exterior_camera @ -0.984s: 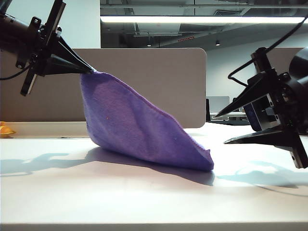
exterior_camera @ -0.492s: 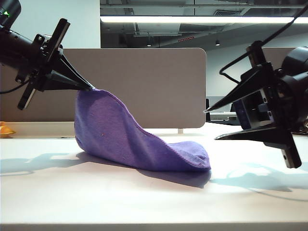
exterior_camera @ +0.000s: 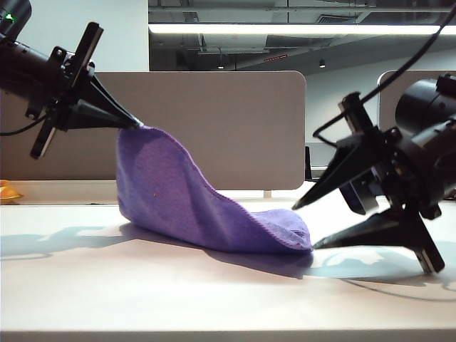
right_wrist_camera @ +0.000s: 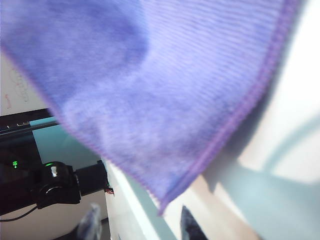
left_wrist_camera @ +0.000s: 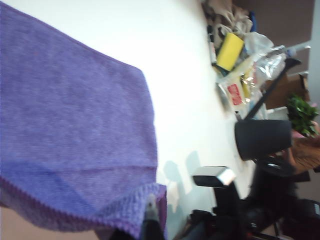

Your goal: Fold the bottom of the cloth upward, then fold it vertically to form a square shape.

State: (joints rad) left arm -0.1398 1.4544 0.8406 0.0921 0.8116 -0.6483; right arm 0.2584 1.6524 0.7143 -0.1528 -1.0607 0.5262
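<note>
- Cloth [exterior_camera: 192,206] hangs from its left corner, pinched by the left gripper [exterior_camera: 135,125] closed above the table [exterior_camera: 214,299], and slopes rightward down to rest there.
- Right gripper [exterior_camera: 306,224], jaws spread wide and empty, sits just beside the cloth's low right corner, nearest it.
- No containers visible.

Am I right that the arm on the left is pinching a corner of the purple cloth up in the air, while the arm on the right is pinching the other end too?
Only partly. The left gripper does pinch a corner of the cloth up off the table. The right gripper, though, stands open beside the cloth's low end, as the exterior view shows.
</note>
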